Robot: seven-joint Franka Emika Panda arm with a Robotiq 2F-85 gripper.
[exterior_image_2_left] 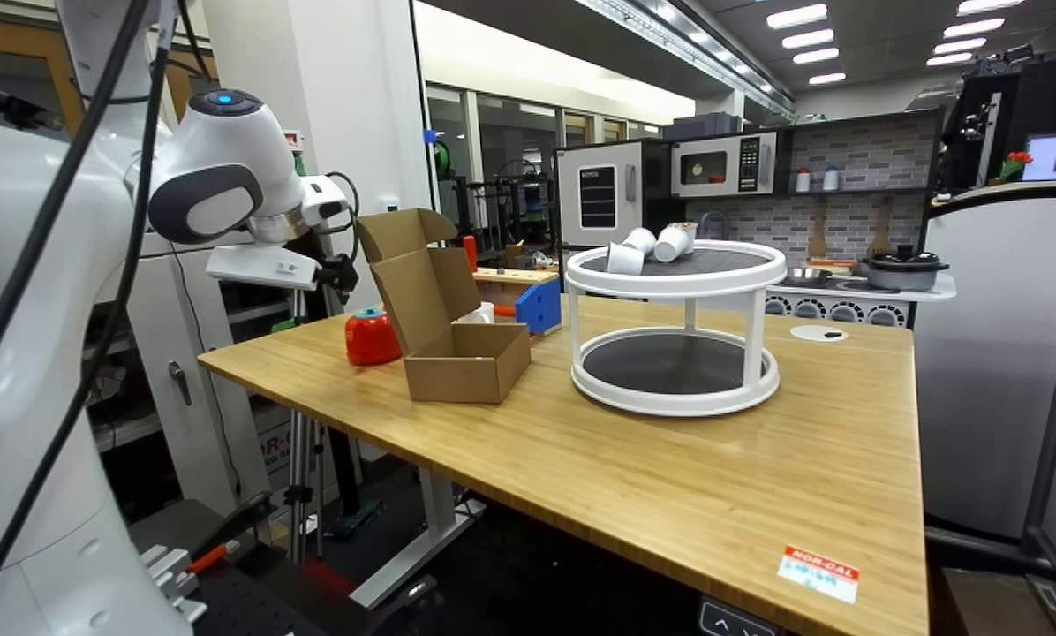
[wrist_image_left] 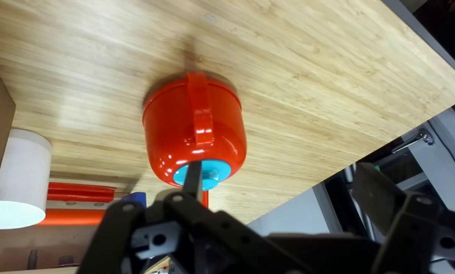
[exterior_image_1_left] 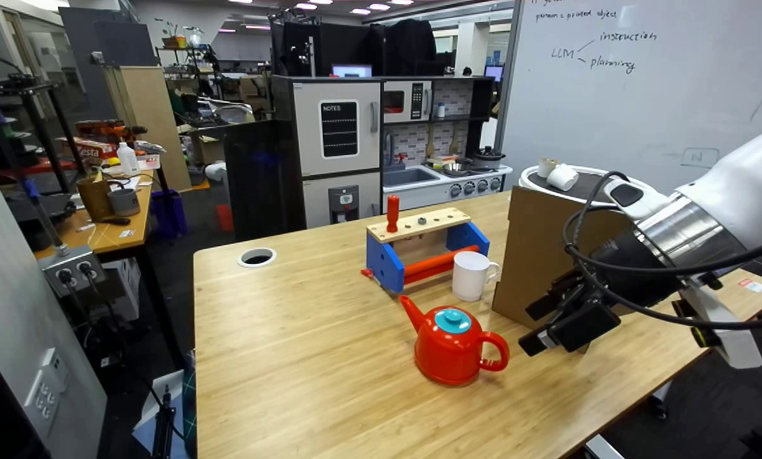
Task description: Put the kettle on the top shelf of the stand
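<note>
Although both the kettle [exterior_image_2_left: 372,339] and the white two-tier stand [exterior_image_2_left: 669,284] are in sight, none of the task seems done. From the left in an exterior view, the kettle stands upright on the counter [exterior_image_2_left: 705,468], then comes an open cardboard box [exterior_image_2_left: 451,377], and well apart to the right is the stand, a few white cups [exterior_image_2_left: 625,260] on its top shelf [exterior_image_2_left: 727,262]. The grasp, the lift, the carry past the box and the setting down all appear left to do.

In an exterior view, the kettle's spout [exterior_image_1_left: 411,311] points left, and its handle [exterior_image_1_left: 504,352] faces right, toward the end effector [exterior_image_1_left: 534,327], which hangs near it, seemingly not touching. The jaws stand wide apart and have hold of nothing. In the wrist view, one finger [wrist_image_left: 193,182] crosses in front of the lid [wrist_image_left: 218,169], while the other finger [wrist_image_left: 375,198] shows well to the right, past the counter's edge. The handle is thus not centred between them, and a sideways shift is probably needed first.
</note>
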